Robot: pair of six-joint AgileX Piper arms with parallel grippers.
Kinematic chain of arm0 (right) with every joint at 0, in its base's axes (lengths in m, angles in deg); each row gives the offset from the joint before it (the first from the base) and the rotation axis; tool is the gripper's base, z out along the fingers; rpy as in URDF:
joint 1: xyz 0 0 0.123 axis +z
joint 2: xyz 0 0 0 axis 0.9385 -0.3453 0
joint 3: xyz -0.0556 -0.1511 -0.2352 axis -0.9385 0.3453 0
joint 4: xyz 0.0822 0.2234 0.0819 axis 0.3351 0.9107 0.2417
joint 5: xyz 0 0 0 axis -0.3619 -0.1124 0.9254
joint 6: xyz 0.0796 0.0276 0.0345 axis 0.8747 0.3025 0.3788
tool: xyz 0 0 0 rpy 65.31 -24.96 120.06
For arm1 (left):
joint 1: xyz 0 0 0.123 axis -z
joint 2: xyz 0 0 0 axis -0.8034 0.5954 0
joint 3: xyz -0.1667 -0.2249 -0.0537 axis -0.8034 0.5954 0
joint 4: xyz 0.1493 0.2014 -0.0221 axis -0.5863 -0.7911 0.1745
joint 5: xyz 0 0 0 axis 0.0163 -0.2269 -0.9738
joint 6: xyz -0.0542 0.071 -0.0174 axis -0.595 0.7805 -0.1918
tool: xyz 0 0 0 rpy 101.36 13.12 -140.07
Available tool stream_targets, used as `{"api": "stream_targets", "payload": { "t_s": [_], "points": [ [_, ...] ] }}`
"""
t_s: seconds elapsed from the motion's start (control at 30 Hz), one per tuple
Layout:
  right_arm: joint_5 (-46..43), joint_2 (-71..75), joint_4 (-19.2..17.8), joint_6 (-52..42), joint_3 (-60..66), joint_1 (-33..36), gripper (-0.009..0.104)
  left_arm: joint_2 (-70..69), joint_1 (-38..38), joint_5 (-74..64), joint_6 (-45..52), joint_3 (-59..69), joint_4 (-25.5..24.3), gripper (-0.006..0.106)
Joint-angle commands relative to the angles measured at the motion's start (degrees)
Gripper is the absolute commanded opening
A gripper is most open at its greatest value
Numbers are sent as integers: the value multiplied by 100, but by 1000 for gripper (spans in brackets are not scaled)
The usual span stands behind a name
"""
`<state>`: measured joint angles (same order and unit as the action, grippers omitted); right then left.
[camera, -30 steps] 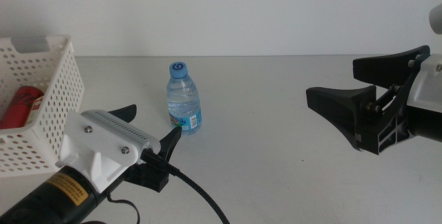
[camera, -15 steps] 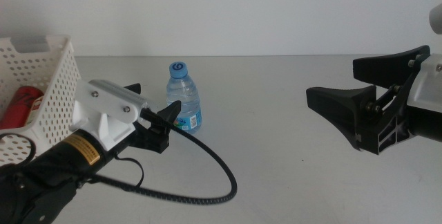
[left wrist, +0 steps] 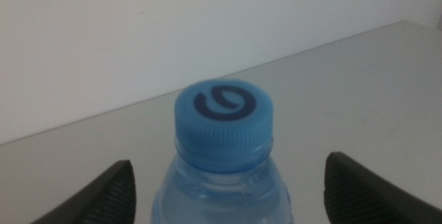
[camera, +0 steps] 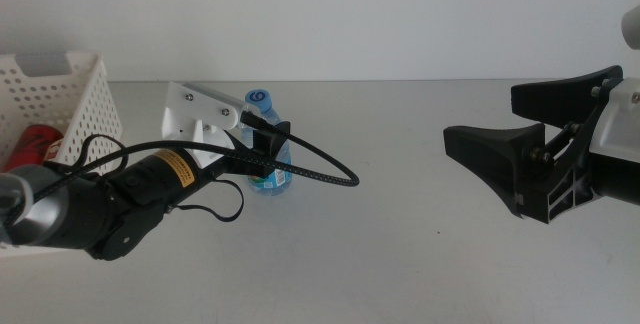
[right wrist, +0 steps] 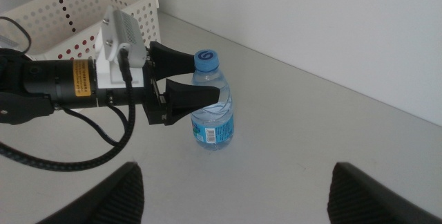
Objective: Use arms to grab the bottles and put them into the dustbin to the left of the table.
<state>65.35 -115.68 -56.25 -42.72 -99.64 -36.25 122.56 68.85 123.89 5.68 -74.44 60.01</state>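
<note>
The small clear water bottle (camera: 270,169) with a blue cap (camera: 259,97) stands upright on the grey table (camera: 400,254). My left gripper (camera: 268,132) is open with one jaw on each side of the bottle, just below the cap. The left wrist view shows the cap (left wrist: 222,120) centred between the two spread jaws. The right wrist view shows the bottle (right wrist: 213,117) and the left gripper (right wrist: 207,77) astride it. The red can (camera: 33,151) lies in the white perforated dustbin (camera: 75,114) at the far left. My right gripper (camera: 482,114) waits open at the right. The yellow tea bottle is out of view.
A black cable (camera: 325,176) loops from the left arm over the table just right of the bottle. The dustbin's near wall (right wrist: 83,10) stands close behind the left arm. The white wall runs along the table's far edge.
My left arm has reached forward and right from the near left corner, and its open jaws now straddle the water bottle. The bottle and the right arm have not moved.
</note>
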Motion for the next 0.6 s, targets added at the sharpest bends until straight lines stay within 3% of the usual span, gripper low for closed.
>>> {"api": "stream_targets", "payload": {
  "t_s": [0.0, 0.33, 0.43, 0.57],
  "points": [
    [-407, 63, 13, -70, -195, 25, 68, -26, -13, 453, -195, -301, 12, 93],
    [-407, 63, 13, -70, -195, 25, 68, 603, -13, 419, -460, -487, 32, 90],
    [-407, 63, 13, -70, -195, 25, 68, 604, -13, 307, -499, -487, -10, 74],
    [-407, 63, 13, -70, -195, 25, 68, 508, -13, 113, -499, -505, -199, 38]
  ]
}}
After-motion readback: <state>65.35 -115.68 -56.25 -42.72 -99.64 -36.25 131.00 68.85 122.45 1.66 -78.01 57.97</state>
